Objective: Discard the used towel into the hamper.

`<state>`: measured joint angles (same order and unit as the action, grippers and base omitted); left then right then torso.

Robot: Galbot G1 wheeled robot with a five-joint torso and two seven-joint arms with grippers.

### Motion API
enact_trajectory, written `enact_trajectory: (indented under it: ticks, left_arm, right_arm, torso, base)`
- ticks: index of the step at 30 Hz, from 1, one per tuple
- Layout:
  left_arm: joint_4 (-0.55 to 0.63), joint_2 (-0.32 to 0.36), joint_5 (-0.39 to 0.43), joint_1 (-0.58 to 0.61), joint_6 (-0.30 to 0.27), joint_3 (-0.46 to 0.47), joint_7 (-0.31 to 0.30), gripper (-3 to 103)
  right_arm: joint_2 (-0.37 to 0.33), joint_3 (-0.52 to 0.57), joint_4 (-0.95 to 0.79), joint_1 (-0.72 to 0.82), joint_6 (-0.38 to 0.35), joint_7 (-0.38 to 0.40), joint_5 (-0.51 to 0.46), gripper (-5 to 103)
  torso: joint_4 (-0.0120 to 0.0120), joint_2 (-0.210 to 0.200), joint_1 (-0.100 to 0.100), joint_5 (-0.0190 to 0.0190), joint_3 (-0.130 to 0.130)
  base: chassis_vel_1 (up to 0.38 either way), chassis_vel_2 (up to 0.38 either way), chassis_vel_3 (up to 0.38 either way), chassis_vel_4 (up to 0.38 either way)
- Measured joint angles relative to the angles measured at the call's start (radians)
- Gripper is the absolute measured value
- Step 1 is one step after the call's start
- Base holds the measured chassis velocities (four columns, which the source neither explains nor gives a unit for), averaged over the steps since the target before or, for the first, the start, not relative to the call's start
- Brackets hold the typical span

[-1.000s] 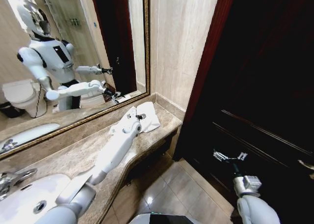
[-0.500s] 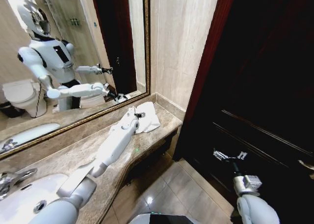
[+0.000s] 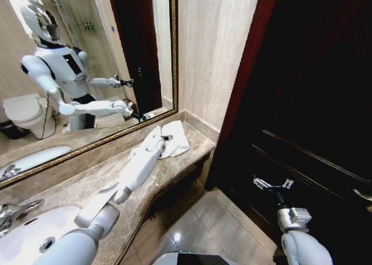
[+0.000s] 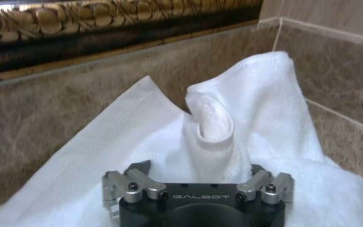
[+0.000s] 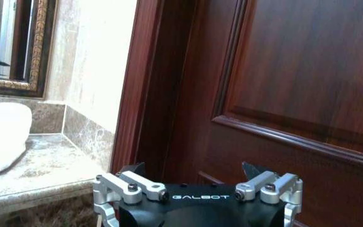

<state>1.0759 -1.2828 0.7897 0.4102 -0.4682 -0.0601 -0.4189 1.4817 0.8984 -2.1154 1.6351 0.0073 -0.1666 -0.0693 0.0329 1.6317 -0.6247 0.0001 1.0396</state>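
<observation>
The right tool (image 3: 273, 185) waits low by the dark wooden door (image 3: 314, 102), out of the working arm's way, its fingers spread with nothing between them; in its own wrist view the prongs stand well apart before the door panel.

Farther out, the left arm stretches across the marble table (image 3: 87, 186) so that the left tool (image 3: 165, 138) sits down on the white towel (image 3: 177, 138), which lies crumpled in the far corner where the table meets the wall and the gilt-framed mirror (image 3: 87, 73). In the left wrist view a ridge of cloth (image 4: 210, 127) stands up just beyond the tool's body. That suggests the tool is pinching a fold of it, but the fingers still stand wide apart, so it is not holding the cloth yet.

The towel is still on the table, so the discarding step is not yet done
</observation>
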Motion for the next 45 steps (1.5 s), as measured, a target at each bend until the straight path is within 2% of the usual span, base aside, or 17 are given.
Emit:
enact_trajectory:
  ticks: [1,3,6,7,10,11,14,16,19,21,22,28,34,37,39,43,45]
  left_arm:
    - [0.000,0.000,0.000,0.002,0.000,0.000,0.003,86]
    - [0.000,0.001,0.000,0.006,0.001,0.000,0.006,86]
    - [0.001,0.003,0.000,0.016,0.003,0.002,0.012,70]
    - [0.001,0.003,0.000,0.016,0.003,0.002,0.012,70]
    - [0.001,0.003,0.000,0.018,0.003,0.005,0.012,54]
    - [0.001,0.003,0.000,0.018,0.003,0.005,0.012,54]
    - [0.002,0.004,0.001,0.017,0.002,0.008,0.012,37]
    - [0.003,0.004,0.001,0.017,0.001,0.009,0.012,37]
    - [0.022,0.008,0.002,0.024,0.001,0.013,0.011,21]
    - [0.030,0.010,0.002,0.027,0.001,0.014,0.011,21]
    - [0.051,0.014,0.003,0.038,0.000,0.016,0.010,14]
    - [0.118,0.033,0.026,0.067,0.027,0.023,0.011,9]
    - [0.212,0.063,0.027,0.114,0.124,0.042,0.024,9]
    - [0.264,0.088,-0.015,0.142,0.179,0.052,0.041,9]
    - [0.326,0.122,-0.080,0.173,0.225,0.069,0.069,9]
    - [0.446,0.175,-0.139,0.234,0.252,0.120,0.104,9]
    - [0.572,0.227,-0.154,0.319,0.254,0.188,0.120,9]
  right_arm:
    - [0.001,0.000,0.000,0.000,0.000,0.000,0.000,100]
    - [0.002,0.000,0.000,-0.001,0.001,0.000,0.000,100]
    - [0.003,0.005,0.000,-0.005,0.002,0.003,0.000,100]
    - [0.003,0.005,0.000,-0.005,0.002,0.003,0.000,100]
    - [0.001,0.008,-0.001,-0.002,0.003,0.004,-0.002,100]
    - [0.001,0.008,-0.001,-0.002,0.003,0.004,-0.002,100]
    - [0.000,0.010,-0.007,0.003,0.005,0.004,-0.004,100]
    - [0.000,0.011,-0.009,0.003,0.005,0.005,-0.004,100]
    - [-0.002,0.011,-0.015,0.005,0.006,0.007,-0.005,100]
    - [-0.003,0.011,-0.016,0.006,0.006,0.007,-0.006,100]
    - [-0.003,0.011,-0.020,0.008,0.006,0.008,-0.006,100]
    - [0.002,0.008,-0.029,0.015,0.008,0.009,-0.007,100]
    - [0.011,0.007,-0.050,0.025,0.010,0.015,-0.009,100]
    - [0.014,0.008,-0.060,0.028,0.010,0.020,-0.014,100]
    - [0.016,0.011,-0.071,0.029,0.010,0.027,-0.022,100]
    - [0.015,0.012,-0.084,0.029,0.007,0.033,-0.033,100]
    - [0.010,0.012,-0.096,0.029,-0.002,0.037,-0.045,100]
  torso:
    - [0.0000,0.000,0.000,0.0000,0.000]
    - [-0.0001,0.000,0.000,-0.0001,0.000]
    - [0.0000,0.000,0.000,0.0000,0.000]
    - [0.0000,0.000,0.000,0.0000,0.000]
    - [-0.0001,0.000,0.000,0.0000,0.000]
    - [-0.0001,0.000,0.000,0.0000,0.000]
    - [-0.0001,0.000,0.000,0.0000,0.000]
    - [0.0000,0.000,0.000,0.0000,0.000]
    - [0.0001,0.000,0.000,0.0000,0.000]
    - [0.0002,0.000,0.000,-0.0001,0.000]
    - [0.0002,0.000,0.000,-0.0002,0.000]
    - [0.0000,0.000,0.000,-0.0002,0.000]
    - [-0.0001,0.000,0.000,-0.0003,0.000]
    - [0.0000,0.000,0.000,-0.0001,0.000]
    - [0.0000,0.000,0.000,-0.0003,0.000]
    - [-0.0003,0.000,0.000,-0.0001,0.000]
    - [-0.0002,0.000,0.000,-0.0003,0.000]
  base:
    - [0.000,0.000,0.000,0.000]
    - [0.000,0.000,0.000,0.000]
    - [0.000,0.000,0.000,0.000]
    - [0.000,0.000,0.000,0.000]
    - [0.000,0.000,0.000,0.000]
    - [0.000,0.000,0.000,0.000]
    - [0.000,0.000,0.000,0.000]
    - [0.000,0.000,0.000,0.000]
    - [0.000,0.000,0.000,0.000]
    - [0.000,0.000,0.000,0.000]
    - [0.000,0.000,0.000,0.000]
    - [0.000,0.000,0.000,0.000]
    - [0.000,0.000,0.000,0.000]
    - [0.000,0.000,0.000,0.000]
    - [0.000,0.000,0.000,0.000]
    - [0.000,0.000,0.000,0.000]
    - [0.000,0.000,0.000,0.000]
